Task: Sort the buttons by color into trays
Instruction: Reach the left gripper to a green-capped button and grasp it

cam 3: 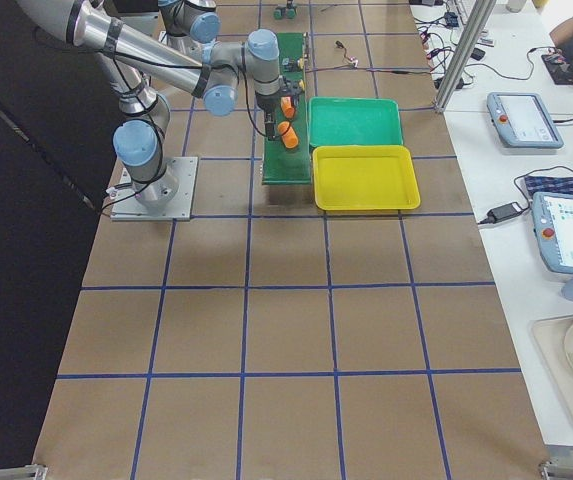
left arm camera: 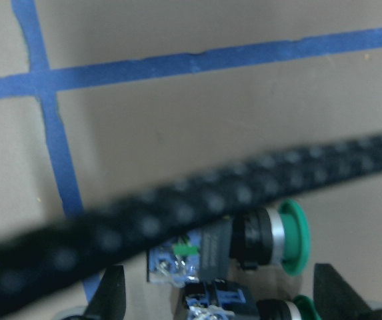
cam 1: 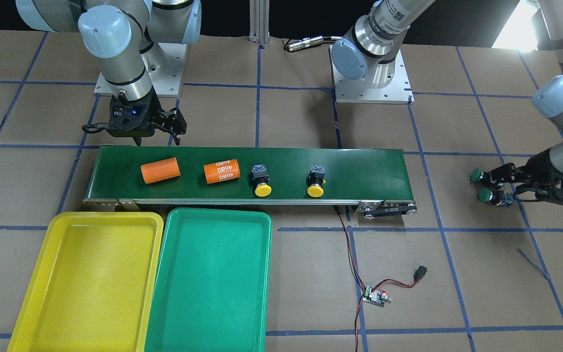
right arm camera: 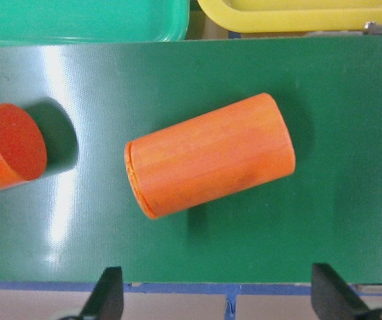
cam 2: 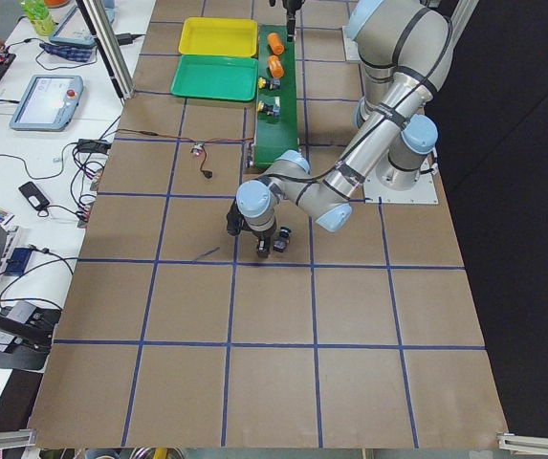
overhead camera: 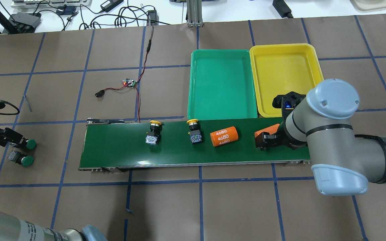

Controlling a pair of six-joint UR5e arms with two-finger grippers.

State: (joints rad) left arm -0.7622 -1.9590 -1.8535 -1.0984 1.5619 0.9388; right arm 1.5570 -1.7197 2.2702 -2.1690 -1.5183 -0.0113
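Brown paper-covered surface [overhead camera: 166, 207], gridded with blue tape. Across its middle in the overhead view, a long dark green conveyor belt [overhead camera: 119, 154]. On the belt, from left to right: two yellow-capped push-button switches [overhead camera: 153, 133] [overhead camera: 194, 131] on black-grey bodies, well apart, caps pointing to the far edge; an orange cylinder printed "4680" [overhead camera: 224, 136]; a plain orange cylinder [overhead camera: 269, 130], partly hidden behind the right arm [overhead camera: 330, 134]. Just past the belt's far edge, toward the right, a shallow green plastic tray [overhead camera: 222, 83] and a shallow bright yellow plastic tray [overhead camera: 285, 77], side by side, the yellow one farther right. Off the belt's left end, on the bare paper, two green-capped push-button switches [overhead camera: 29, 144] [overhead camera: 23, 160], close together, caps pointing right. Left end effector [cam 1: 499, 185] low at these two, released, fingers spread wide; in its wrist view one switch level with the fingertips, the other just past them. Right end effector [cam 1: 158, 141] over the belt's near edge by the plain cylinder, also released, fingers well apart.
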